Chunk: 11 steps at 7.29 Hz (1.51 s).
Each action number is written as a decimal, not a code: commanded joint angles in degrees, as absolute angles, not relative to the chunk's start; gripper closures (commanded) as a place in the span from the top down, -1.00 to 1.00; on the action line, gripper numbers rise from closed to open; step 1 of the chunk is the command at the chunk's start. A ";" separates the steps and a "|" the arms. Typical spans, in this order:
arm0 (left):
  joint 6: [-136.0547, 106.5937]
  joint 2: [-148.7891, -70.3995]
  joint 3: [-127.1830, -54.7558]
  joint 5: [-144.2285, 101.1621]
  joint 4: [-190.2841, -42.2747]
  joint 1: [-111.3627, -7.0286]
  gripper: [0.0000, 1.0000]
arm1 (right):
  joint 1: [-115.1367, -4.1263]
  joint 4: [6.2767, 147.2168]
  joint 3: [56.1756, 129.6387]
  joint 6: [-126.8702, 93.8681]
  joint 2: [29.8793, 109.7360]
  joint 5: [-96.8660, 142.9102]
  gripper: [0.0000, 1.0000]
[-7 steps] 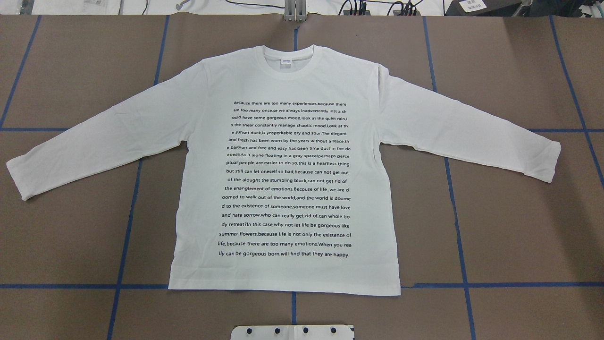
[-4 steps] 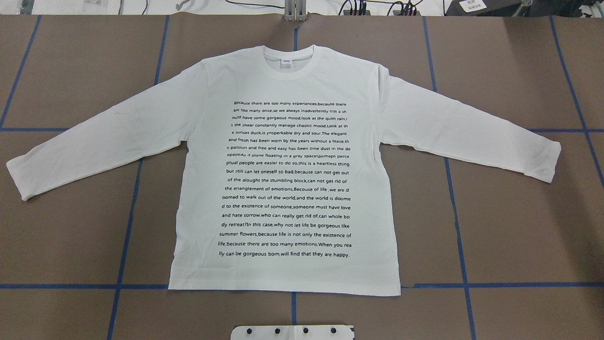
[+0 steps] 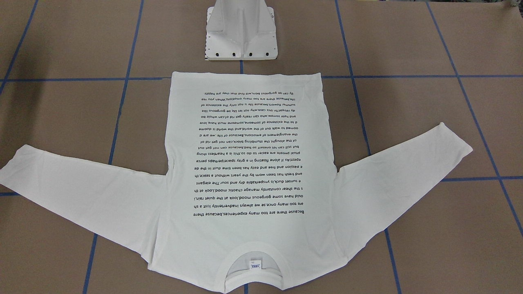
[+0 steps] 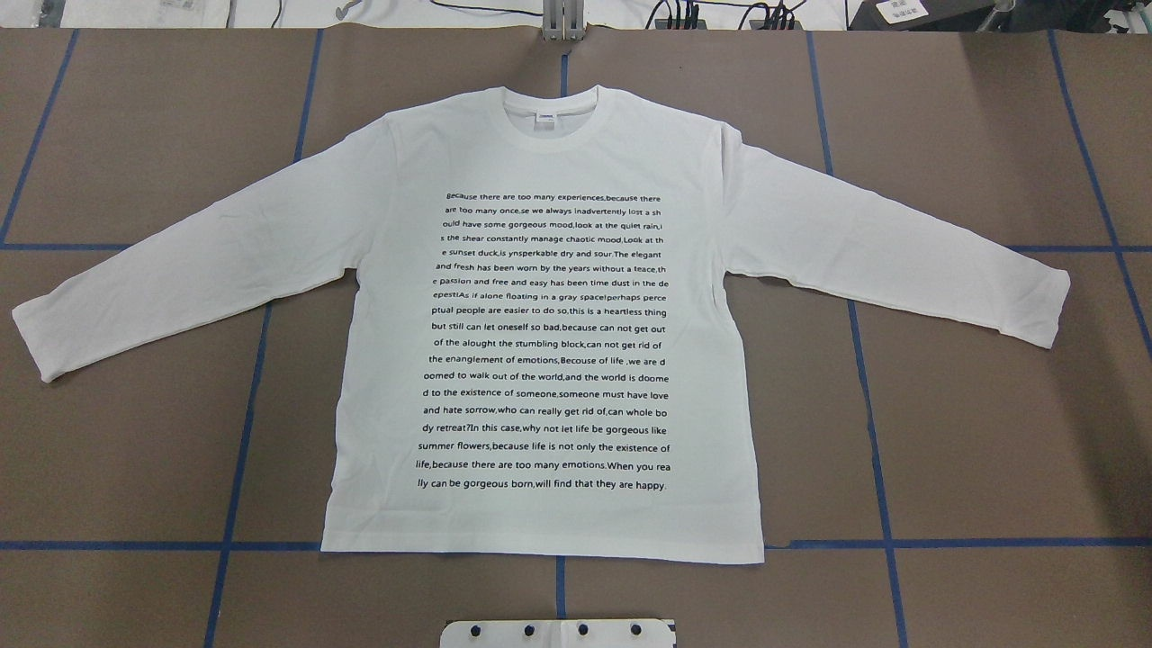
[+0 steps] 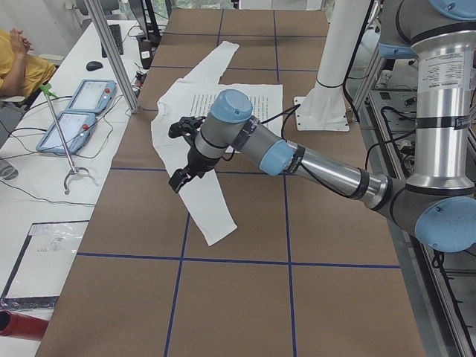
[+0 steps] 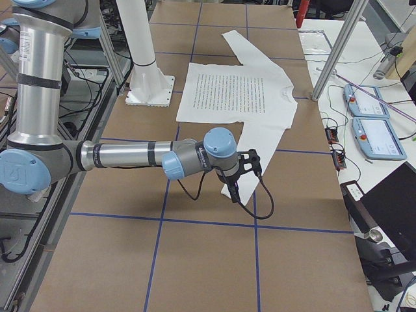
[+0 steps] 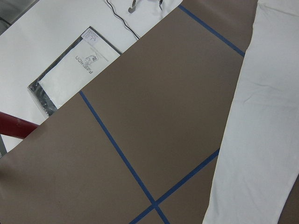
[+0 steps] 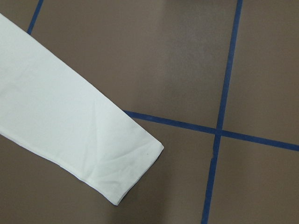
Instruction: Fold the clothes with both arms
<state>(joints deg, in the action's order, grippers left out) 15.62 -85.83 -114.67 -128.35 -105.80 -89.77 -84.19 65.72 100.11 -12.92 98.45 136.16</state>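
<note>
A white long-sleeved T-shirt is lying flat and print-up in the middle of a brown, matte counter crossed by blue tape lines. At the robot's left, the left hand is hovering in the air near the left sleeve. Nothing seems to be in it, and the side view is not showing how far its fingers are parted. The sleeve is stretching outward and tapering to a squared cuff. In the centre, a block of small black printed text is filling the chest, under a round ribbed collar with a small label. The right sleeve is mirroring the first, ending in a neat hemmed cuff. The right hand is hanging above that end, apparently empty, its opening equally impossible to judge. The cloth is looking thin, soft and nearly wrinkle-free. No fold is made yet, so the step in hand is likely reaching for the sleeves. To do it well, each hand should be pinching both layers near a cuff, then lifting only slightly, so the body is not dragging.
</note>
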 commanded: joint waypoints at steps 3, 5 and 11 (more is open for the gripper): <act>15.56 -85.78 -114.87 -128.41 -106.00 -89.82 1.00 | -71.21 35.54 86.77 -41.55 98.44 127.00 0.82; 15.56 -85.78 -114.79 -128.41 -106.00 -89.82 1.00 | -67.52 35.16 85.44 -42.45 98.44 123.85 0.80; 16.08 -85.78 -114.87 -128.32 -106.08 -89.91 1.00 | -59.34 35.07 84.38 -42.45 97.65 118.49 0.70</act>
<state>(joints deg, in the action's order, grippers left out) 16.01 -85.78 -114.85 -128.37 -106.08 -89.88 -60.92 35.14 84.59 -42.45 98.25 119.56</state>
